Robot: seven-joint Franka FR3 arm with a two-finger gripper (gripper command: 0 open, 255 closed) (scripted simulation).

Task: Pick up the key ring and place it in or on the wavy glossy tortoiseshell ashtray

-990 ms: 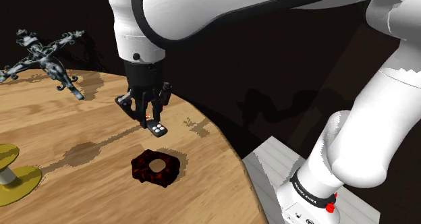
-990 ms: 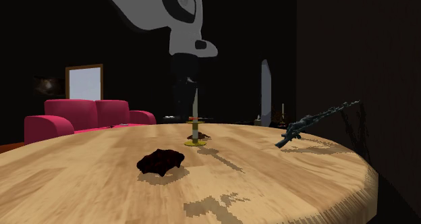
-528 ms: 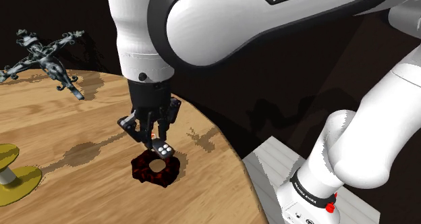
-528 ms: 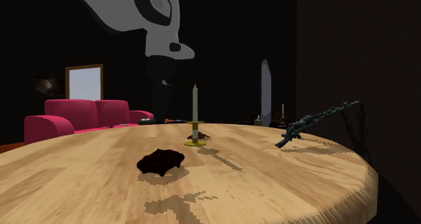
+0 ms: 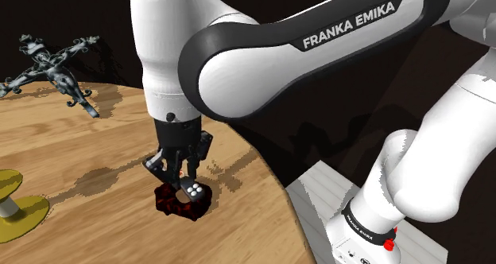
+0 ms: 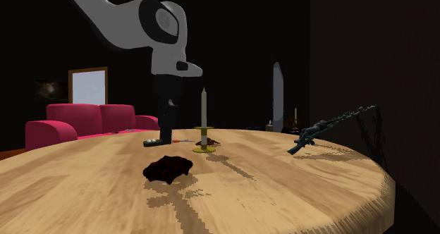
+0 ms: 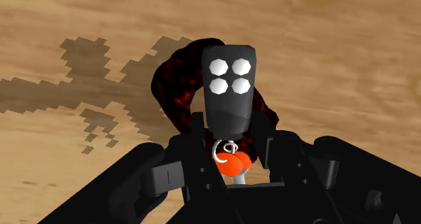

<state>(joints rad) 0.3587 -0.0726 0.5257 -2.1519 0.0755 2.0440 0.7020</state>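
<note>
Shoulder view, gripper: the gripper [image 5: 181, 183] points down over the near right part of the wooden table [image 5: 95, 143], its fingers closed narrowly around the key ring [image 5: 194, 192].
Shoulder view, key ring: a black fob with white dots, hanging right over the ashtray [image 5: 171, 205]; whether the two touch cannot be told.
Shoulder view, ashtray: dark, mottled red and black, wavy-edged, partly covered by the gripper.
Shoulder view, other things: a yellow candle holder [image 5: 20, 211] at the left edge, a dark metal ornament [image 5: 49, 64] at the far left, and the stand [image 5: 314, 192] at lower right.
Second exterior view, ashtray: it sits on the table [image 6: 282, 190], below the gripper [image 6: 167, 130].
Second exterior view, other things: a candle [image 6: 204, 116] stands just right of the gripper, and a red sofa [image 6: 77, 123] lies far left.
Wrist view, key ring: the fob [image 7: 229, 88] with four white dots, a silver ring and an orange ball, clasped between the fingers [image 7: 192, 145].
Wrist view, ashtray: its red-black rim [image 7: 172, 88] lies directly beyond the fob.
</note>
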